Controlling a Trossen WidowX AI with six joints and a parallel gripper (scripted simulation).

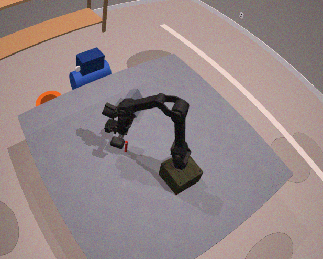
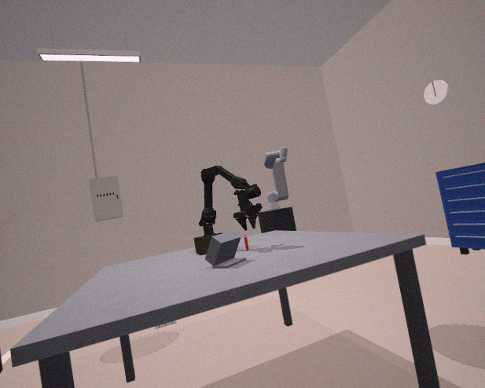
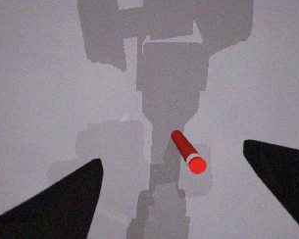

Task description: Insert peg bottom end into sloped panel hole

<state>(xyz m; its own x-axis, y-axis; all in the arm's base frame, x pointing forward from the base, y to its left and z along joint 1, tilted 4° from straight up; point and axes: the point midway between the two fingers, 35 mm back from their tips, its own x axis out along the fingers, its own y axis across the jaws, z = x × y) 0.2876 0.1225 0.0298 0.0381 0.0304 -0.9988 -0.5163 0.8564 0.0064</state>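
Gripper (image 1: 122, 139) (image 2: 250, 228) (image 3: 173, 156) wide open and empty near the peg (image 1: 125, 146) (image 2: 246, 243) (image 3: 185, 151).
Top: the arm (image 1: 144, 103) partly covers the panel (image 1: 137, 97) (image 2: 223, 249). Exterior: the peg stands upright on the table (image 1: 100, 200) (image 2: 276, 263) (image 3: 28, 96), below the gripper. Wrist: the peg shows between the spread fingertips.

The base block (image 1: 192, 174) (image 2: 200, 245) has the look of dark, grained wood, while the arm (image 1: 179, 130) (image 2: 207, 195) is black, like matt plastic or painted metal. The peg (image 1: 125, 147) (image 2: 246, 243) (image 3: 183, 146) looks smooth, like plain plastic, with a pale band near its bright end. The tabletop (image 1: 80, 195) (image 2: 150, 283) (image 3: 28, 71) appears matt and faintly mottled, and the sloped panel (image 2: 222, 249) dull and smooth-faced.
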